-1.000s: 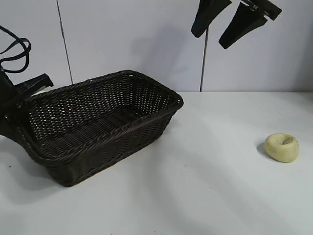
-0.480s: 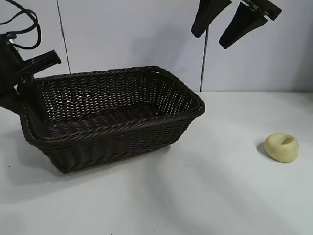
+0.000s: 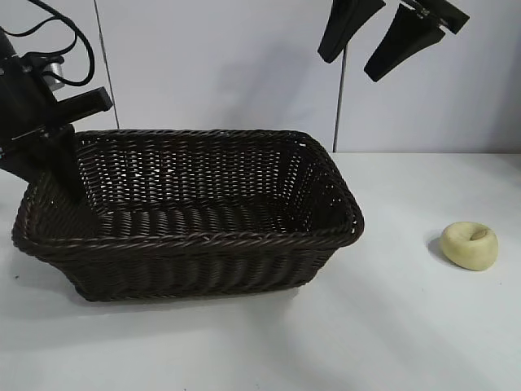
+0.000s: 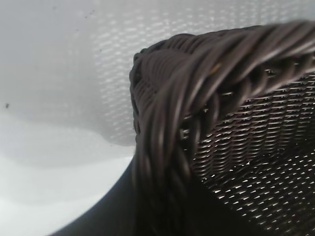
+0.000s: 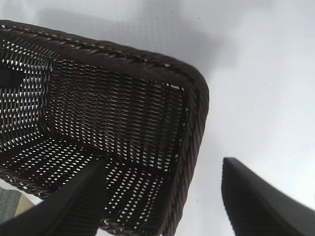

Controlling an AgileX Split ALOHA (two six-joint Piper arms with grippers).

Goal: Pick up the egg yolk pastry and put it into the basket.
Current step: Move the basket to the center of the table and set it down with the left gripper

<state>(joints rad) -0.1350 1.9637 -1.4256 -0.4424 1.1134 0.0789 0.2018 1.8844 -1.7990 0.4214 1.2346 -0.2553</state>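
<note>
White table (image 3: 391, 342) carries the basket (image 3: 195, 244), a dark woven rectangle with its left end raised, toward the exterior view's left, its long side facing the camera. Left gripper (image 3: 69, 175) reaches down over the basket's left end, fingers clamped on the braided rim there; right gripper (image 3: 383, 37) hangs high above the table, fingers spread apart with nothing between them. Egg yolk pastry (image 3: 470, 245) lies on the table well right of the basket, untouched.
</note>
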